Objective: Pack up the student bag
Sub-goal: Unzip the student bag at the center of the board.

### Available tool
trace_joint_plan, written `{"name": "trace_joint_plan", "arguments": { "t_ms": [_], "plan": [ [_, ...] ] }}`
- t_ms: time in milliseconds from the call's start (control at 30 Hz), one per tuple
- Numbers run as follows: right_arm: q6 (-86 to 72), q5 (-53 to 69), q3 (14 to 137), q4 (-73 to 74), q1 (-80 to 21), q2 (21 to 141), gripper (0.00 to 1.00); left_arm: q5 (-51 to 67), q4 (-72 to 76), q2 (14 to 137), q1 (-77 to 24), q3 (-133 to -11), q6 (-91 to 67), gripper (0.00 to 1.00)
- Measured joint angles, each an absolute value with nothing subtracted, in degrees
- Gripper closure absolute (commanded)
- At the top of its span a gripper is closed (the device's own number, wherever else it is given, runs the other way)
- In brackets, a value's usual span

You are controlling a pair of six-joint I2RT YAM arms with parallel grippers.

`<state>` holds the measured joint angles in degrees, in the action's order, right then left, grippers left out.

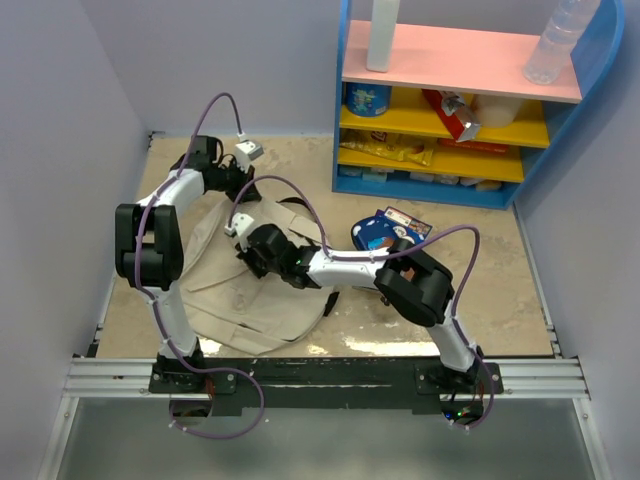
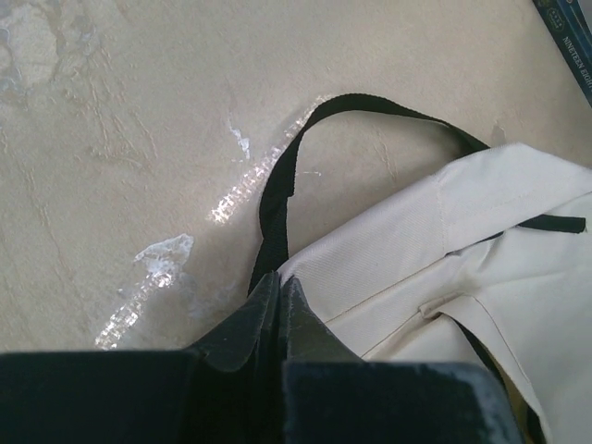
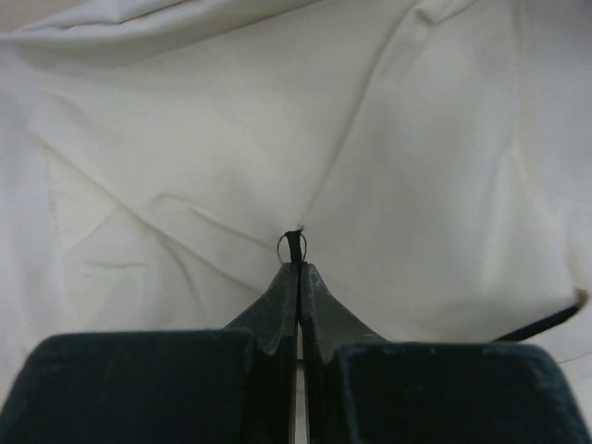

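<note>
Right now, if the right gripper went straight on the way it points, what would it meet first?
The right gripper would probably press into the bag cloth just beyond the small black tab it pinches.

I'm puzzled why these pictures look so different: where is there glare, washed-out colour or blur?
Left wrist view: bright glare off the tape strips on the table, left gripper's fingers dark and soft. Right wrist view: bag washed nearly white, right gripper's fingers blurred. Top view: even light, sharp.
</note>
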<state>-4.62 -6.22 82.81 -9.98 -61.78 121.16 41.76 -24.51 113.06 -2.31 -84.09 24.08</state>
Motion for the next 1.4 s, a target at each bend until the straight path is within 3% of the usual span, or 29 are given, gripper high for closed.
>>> {"name": "trace_joint_plan", "arguments": {
  "t_ms": [667,967,1000,1133,1233,1400],
  "plan": [
    [-5.2,-3.4,80.8,-11.6,-69.8,121.4,1.0,35.2,-20.4,113.1,-4.6,-83.7,9.9,1.0],
    [-6.9,0.8,94.6,-9.7,-69.8,128.0,1.0,29.7,-16.6,113.1,-5.6,-81.3,6.3,1.0],
    [-6.9,1.0,94.3,-10.1,-69.8,127.9,0.98,29.5,-16.4,113.1,-5.7,-81.0,6.4,1.0],
    [-7.7,1.4,89.0,-11.5,-69.9,125.4,0.56,28.8,-15.4,113.1,-6.0,-80.8,6.4,1.0],
    [-8.7,2.1,83.2,-11.6,-70.9,122.1,0.47,28.2,-12.2,113.1,-6.1,-80.8,6.4,1.0],
    [-10.3,2.5,72.4,-11.8,-71.4,114.0,0.44,27.6,-10.2,112.9,-6.1,-80.8,7.1,1.0]
  ]
}}
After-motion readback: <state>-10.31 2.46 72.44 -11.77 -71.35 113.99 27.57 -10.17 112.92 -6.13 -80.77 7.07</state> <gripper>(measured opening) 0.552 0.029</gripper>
